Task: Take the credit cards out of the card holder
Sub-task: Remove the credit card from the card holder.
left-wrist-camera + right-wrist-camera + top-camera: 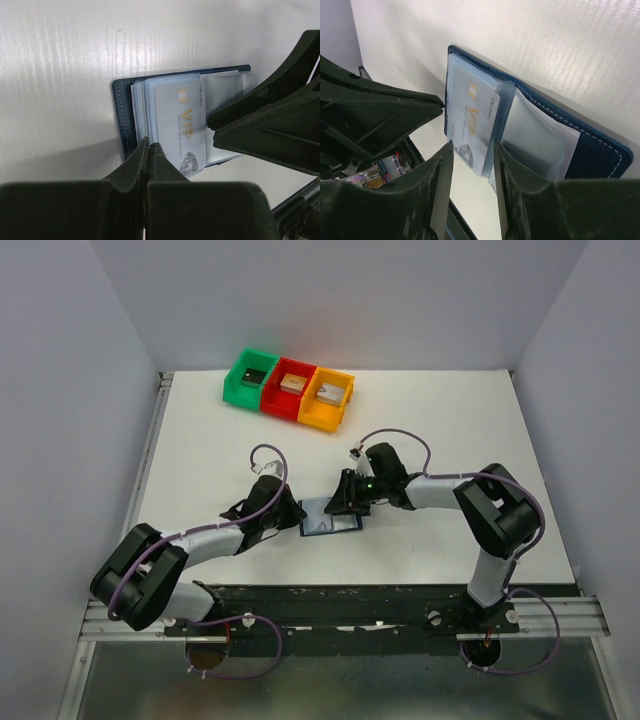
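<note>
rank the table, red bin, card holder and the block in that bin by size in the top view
1. table
2. red bin and card holder: these look about alike, and the holder is partly hidden
3. block

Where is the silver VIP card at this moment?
The VIP card lies in the open card holder, at the near middle of the table in the top view, between the left gripper and the right gripper.
</note>
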Robot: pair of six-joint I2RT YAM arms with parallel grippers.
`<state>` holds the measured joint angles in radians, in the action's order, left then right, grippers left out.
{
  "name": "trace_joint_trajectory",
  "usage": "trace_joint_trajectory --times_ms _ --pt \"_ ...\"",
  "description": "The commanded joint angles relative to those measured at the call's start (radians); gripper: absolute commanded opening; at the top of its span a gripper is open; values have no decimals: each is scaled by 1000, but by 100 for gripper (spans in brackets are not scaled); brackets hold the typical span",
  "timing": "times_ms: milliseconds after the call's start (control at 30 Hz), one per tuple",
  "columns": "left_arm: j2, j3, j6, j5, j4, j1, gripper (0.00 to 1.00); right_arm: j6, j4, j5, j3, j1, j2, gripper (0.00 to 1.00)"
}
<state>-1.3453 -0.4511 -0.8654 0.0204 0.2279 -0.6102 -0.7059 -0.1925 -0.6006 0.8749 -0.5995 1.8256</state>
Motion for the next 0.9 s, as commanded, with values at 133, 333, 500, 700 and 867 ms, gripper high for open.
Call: trace_joint_trajectory --times_ms 133,333,500,700,867 --pt "20 -26 6 7 -30 3 0 16 -10 -27 -5 14 35 46" --pt "43 -24 11 -7 -39 4 0 11 -21 -30 -7 17 37 46" --pt "49 -23 8 -13 -48 3 0 6 -27 -2 -33 18 -28 47" --pt "40 -26 9 -11 -44 3 0 46 39 7 -5 15 -114 47" --pt "14 -31 3 -11 -36 3 0 71 74 -31 48 0 -118 47"
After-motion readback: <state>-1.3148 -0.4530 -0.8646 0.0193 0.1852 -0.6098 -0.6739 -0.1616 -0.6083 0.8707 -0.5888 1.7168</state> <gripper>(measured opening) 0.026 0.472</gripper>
